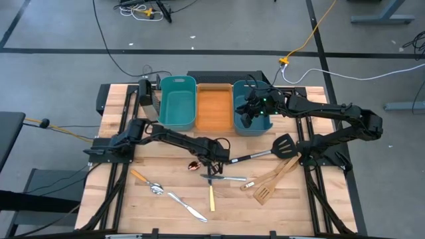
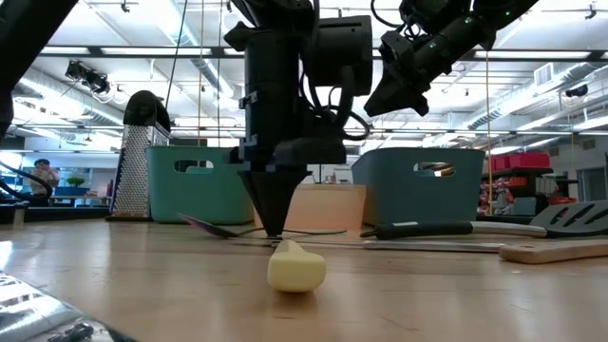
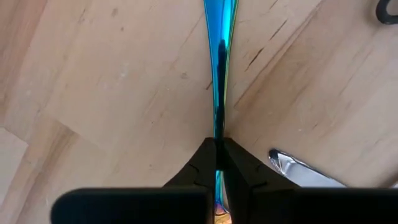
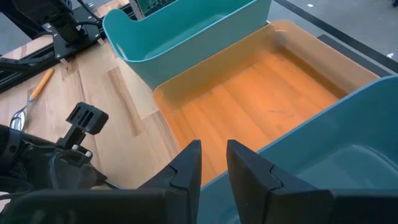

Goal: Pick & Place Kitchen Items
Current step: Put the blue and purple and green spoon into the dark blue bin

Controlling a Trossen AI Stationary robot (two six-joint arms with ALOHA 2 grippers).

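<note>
In the low cam we see a cream utensil handle (image 2: 296, 267) lying on the table (image 1: 119, 199), just in front of the L gripper (image 2: 275, 228). L gripper is down at table centre, fingers clamped on a slim iridescent blue utensil (image 3: 219, 68). R gripper (image 1: 251, 117) hangs above the right teal bin (image 1: 265, 126), beside the orange bin (image 4: 261, 93); fingers slightly apart, holding nothing. Black slotted spatula (image 1: 282, 144) and wooden spatulas (image 1: 272, 180) lie right of centre; silver knife (image 1: 186, 206) near edge.
</note>
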